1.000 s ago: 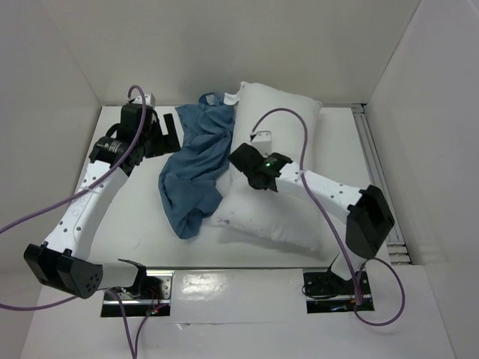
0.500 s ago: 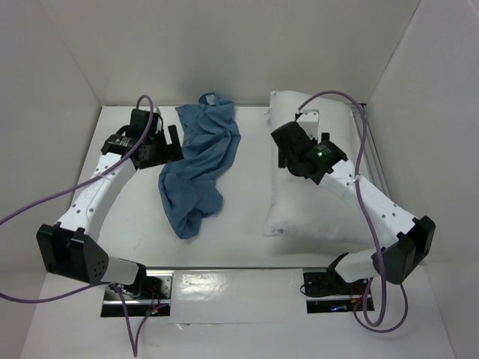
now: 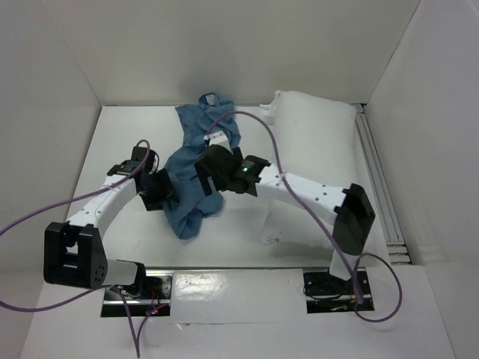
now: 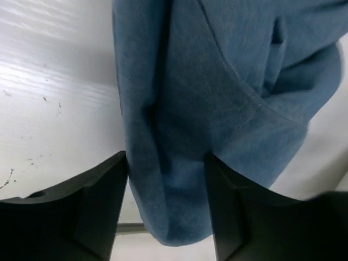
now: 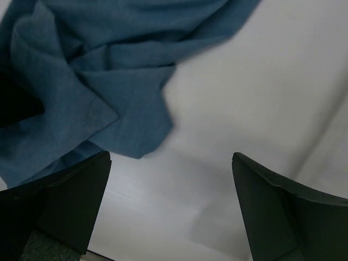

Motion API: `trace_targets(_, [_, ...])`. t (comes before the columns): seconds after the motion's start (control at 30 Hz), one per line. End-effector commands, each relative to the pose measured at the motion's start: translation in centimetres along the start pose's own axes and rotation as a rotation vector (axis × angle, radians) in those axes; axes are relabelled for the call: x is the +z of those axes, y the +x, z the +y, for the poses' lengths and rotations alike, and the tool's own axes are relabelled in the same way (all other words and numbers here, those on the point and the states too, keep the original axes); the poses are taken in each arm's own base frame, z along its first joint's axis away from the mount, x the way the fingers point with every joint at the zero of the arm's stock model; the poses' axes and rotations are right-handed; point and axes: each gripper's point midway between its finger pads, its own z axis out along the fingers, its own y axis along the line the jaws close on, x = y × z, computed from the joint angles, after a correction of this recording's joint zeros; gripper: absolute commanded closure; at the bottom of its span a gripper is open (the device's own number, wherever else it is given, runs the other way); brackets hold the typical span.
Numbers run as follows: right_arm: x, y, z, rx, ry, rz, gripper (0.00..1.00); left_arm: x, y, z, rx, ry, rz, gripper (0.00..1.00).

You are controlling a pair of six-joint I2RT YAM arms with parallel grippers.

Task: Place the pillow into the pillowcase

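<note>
From overhead the blue pillowcase (image 3: 196, 134) lies crumpled on the counter (image 3: 123, 142) left of centre, with the white pillow (image 3: 314, 142) beside it toward the back right corner. Both arms reach in over the cloth, and that view shows the right one's fingers standing apart. The left wrist camera shows the left end effector (image 4: 166, 160) parted, a thick fold of the pillowcase filling the gap between its fingers. The right wrist camera shows the right end effector (image 5: 171, 206) spread wide over bare white surface, holding nothing, with the cloth's edge off to its upper left
</note>
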Motion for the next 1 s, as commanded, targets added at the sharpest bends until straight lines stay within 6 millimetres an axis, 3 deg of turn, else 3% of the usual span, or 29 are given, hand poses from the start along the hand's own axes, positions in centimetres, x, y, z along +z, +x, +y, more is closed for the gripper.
trace_targets(0.0, [3.0, 2.4, 4.8, -0.02, -0.203, 0.055, 0.01, -0.1, 0.3, -2.4, -0.039, 0.161, 0.011, 0.33])
trace_targets(0.03, [4.2, 4.0, 5.3, -0.032, -0.211, 0.088, 0.01, -0.3, 0.0, -2.3, -0.048, 0.163, -0.001, 0.6])
trace_targets(0.13, [5.8, 5.4, 6.7, -0.044, -0.274, 0.127, 0.01, -1.6, -1.3, -2.7, -0.038, 0.172, -0.043, 1.0])
trace_targets(0.27, [9.8, 9.0, 7.4, -0.086, -0.3, 0.223, 0.01, -4.0, -3.5, -3.1, -0.028, 0.174, -0.117, 1.0])
trace_targets(0.33, [10.8, 9.3, 7.9, -0.098, -0.312, 0.221, 0.04, -5.0, -4.1, -3.3, -0.025, 0.18, -0.143, 1.0])
trace_targets(0.4, [11.8, 9.9, 8.4, -0.099, -0.318, 0.229, 0.19, -6.7, -5.0, -3.8, -0.026, 0.204, -0.188, 1.0])
trace_targets(0.47, [12.0, 9.1, 8.5, -0.095, -0.331, 0.208, 0.45, -8.0, -5.6, -4.5, -0.015, 0.242, -0.214, 1.0])
trace_targets(0.5, [11.7, 7.9, 8.2, -0.09, -0.311, 0.175, 0.85, -9.3, -6.2, -5.2, -0.007, 0.272, -0.239, 1.0])
trace_targets(0.53, [11.5, 6.3, 7.8, -0.074, -0.3, 0.142, 0.98, -10.0, -6.7, -5.6, -0.003, 0.284, -0.258, 1.0])
trace_targets(0.57, [11.3, 5.4, 7.1, -0.062, -0.287, 0.122, 1.0, -10.8, -7.3, -5.9, 0.005, 0.299, -0.279, 1.0])
trace_targets(0.6, [10.1, 2.8, 6.6, -0.037, -0.289, 0.066, 1.0, -12.8, -8.3, -6.6, 0.025, 0.326, -0.327, 1.0])
trace_targets(0.67, [8.9, -1.3, 4.5, 0.017, -0.261, -0.019, 1.0, -14.8, -9.4, -7.7, 0.06, 0.37, -0.369, 1.0])
trace_targets(0.7, [8.0, -3.4, 3.8, 0.032, -0.266, -0.068, 1.0, -17.1, -11.0, -8.5, 0.066, 0.398, -0.429, 1.0])
trace_targets(0.73, [5.6, -7.3, 2.5, 0.072, -0.252, -0.162, 1.0, -18.1, -11.7, -9.0, 0.08, 0.411, -0.458, 1.0])
trace_targets(0.77, [4.7, -9.6, 0.6, 0.097, -0.229, -0.214, 1.0, -18.7, -12.7, -9.3, 0.076, 0.414, -0.475, 1.0])
trace_targets(0.8, [3.3, -11.6, -0.3, 0.11, -0.228, -0.263, 1.0, -21.5, -14.0, -10.5, 0.091, 0.451, -0.542, 1.0])
trace_targets(0.83, [0.0, -15.5, -1.6, 0.15, -0.234, -0.364, 1.0, -22.8, -15.3, -10.4, 0.08, 0.454, -0.583, 1.0])
trace_targets(0.9, [-3.4, -19.2, -4.1, 0.174, -0.214, -0.479, 1.0, -25.7, -16.5, -11.4, 0.097, 0.5, -0.641, 1.0])
trace_targets(0.93, [-7.3, -21.8, -5.0, 0.192, -0.226, -0.568, 1.0, -29.2, -17.6, -12.4, 0.109, 0.553, -0.725, 1.0])
trace_targets(0.97, [-9.3, -23.1, -5.6, 0.202, -0.22, -0.622, 1.0, -31.1, -17.8, -13.0, 0.13, 0.595, -0.764, 1.0])
